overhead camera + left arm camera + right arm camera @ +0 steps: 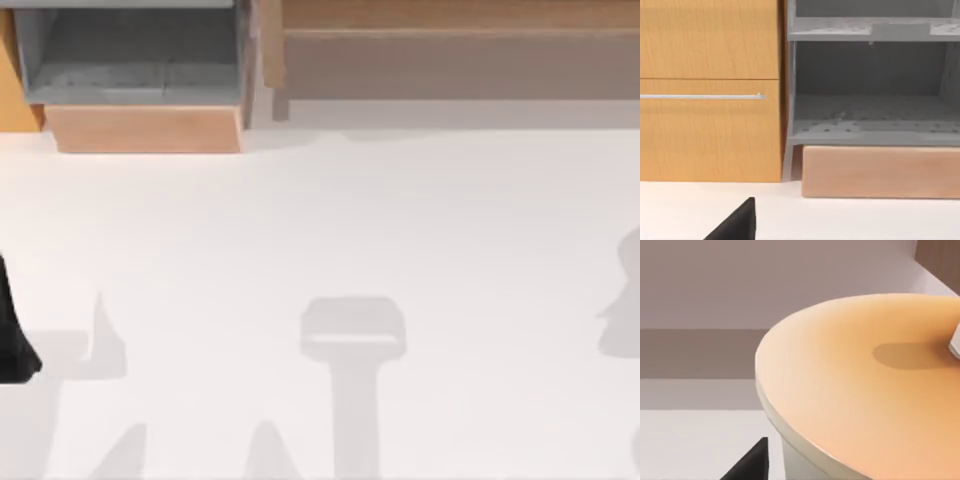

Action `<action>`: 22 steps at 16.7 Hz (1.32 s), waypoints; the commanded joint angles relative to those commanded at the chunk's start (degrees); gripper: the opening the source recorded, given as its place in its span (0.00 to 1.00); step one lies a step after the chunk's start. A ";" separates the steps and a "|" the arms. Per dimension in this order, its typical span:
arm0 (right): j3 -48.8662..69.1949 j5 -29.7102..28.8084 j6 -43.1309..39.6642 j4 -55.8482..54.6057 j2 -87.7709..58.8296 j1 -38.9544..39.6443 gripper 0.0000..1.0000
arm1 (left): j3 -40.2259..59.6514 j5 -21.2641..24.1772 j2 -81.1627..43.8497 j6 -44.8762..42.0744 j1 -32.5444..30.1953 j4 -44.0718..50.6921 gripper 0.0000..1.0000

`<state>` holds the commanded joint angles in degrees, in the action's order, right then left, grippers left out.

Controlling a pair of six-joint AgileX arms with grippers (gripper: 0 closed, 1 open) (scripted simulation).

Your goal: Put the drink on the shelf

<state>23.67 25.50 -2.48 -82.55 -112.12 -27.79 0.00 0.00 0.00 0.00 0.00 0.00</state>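
The shelf (450,40), a brown plank along the floor's (320,220) far edge, carries nothing, so the placing is not yet done. A whitish object at the orange round top's (850,385) rim may be the drink (955,342). The left arm (12,330) sits at the left edge; I cannot tell either gripper's opening.

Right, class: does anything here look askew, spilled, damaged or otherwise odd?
Nothing stands out. The grey unit and the shelf stand square, side by side on the floor at the top view's upper edge. No spill or damage is visible.
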 joint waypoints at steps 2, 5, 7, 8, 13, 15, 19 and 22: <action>0.00 0.00 0.00 0.00 0.00 0.00 0.62 | 0.00 0.00 0.00 0.00 0.00 0.00 1.00; 0.00 0.00 0.00 0.00 0.00 0.00 0.40 | 0.00 0.00 0.00 0.00 0.00 0.00 1.00; 0.00 0.00 0.00 0.00 0.00 0.00 0.25 | 0.00 0.00 0.00 0.00 0.00 0.00 1.00; 0.00 0.00 0.00 0.00 0.00 0.00 0.17 | 0.00 0.00 0.00 0.00 0.00 0.00 1.00; 0.00 0.00 0.00 0.00 0.00 0.00 0.00 | 0.00 0.00 0.00 0.00 0.00 0.00 1.00; 0.00 0.00 0.00 0.00 0.00 0.00 0.00 | 0.00 0.00 0.00 0.00 0.00 0.00 1.00; -0.05 0.03 0.09 0.00 0.03 -0.07 0.00 | 0.00 0.00 0.00 0.00 0.00 0.00 1.00; -0.04 0.04 0.13 1.55 1.49 -0.07 0.00 | 0.00 0.00 0.00 0.00 0.00 0.00 1.00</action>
<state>23.62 25.54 -2.35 -81.00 -110.62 -27.86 0.00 0.00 0.00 0.00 0.00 0.00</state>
